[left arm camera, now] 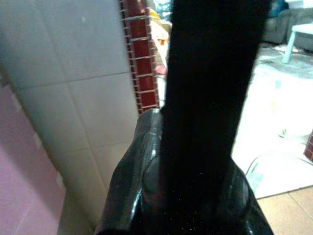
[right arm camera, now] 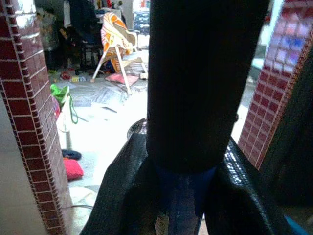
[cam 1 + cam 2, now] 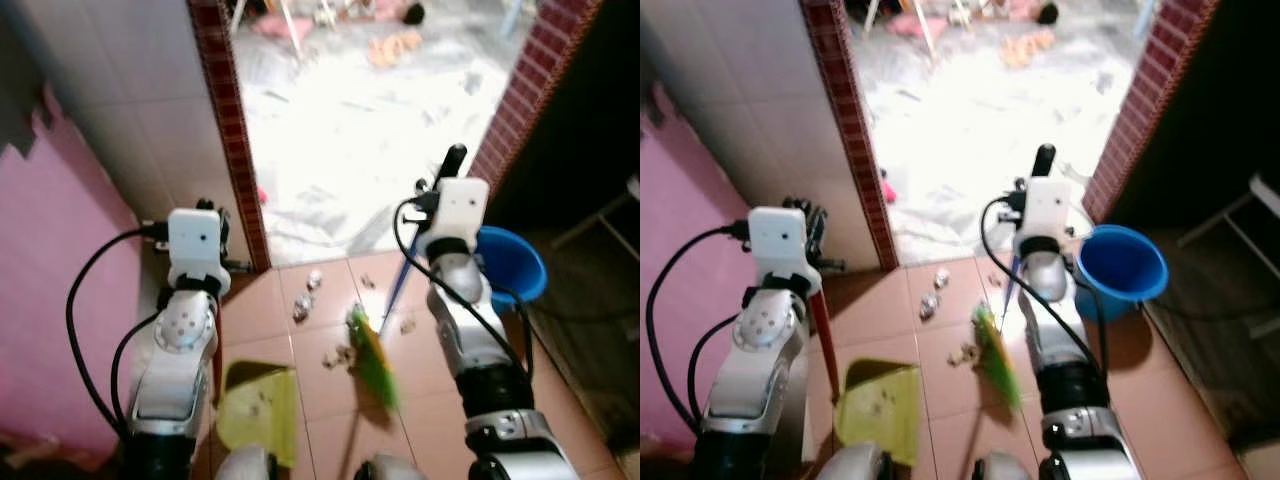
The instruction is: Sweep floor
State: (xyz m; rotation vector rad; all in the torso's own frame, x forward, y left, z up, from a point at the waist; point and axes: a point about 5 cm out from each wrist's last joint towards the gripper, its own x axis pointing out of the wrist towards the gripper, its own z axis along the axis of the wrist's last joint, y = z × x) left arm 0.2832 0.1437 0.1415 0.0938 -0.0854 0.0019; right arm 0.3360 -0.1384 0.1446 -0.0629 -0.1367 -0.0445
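right gripper: fingers closed round broom handle; green head on tiles at 6 o'clock. left gripper: clamped on dustpan handle, pan at 7. debris at 12 of pan. advice: short strokes toward pan, pan lip flat.

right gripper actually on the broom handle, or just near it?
Touching. The right wrist view shows the broom handle wedged between the right gripper's two black fingers, pressed against both with no gap.

Doorway open ahead — bucket (blue) rightward
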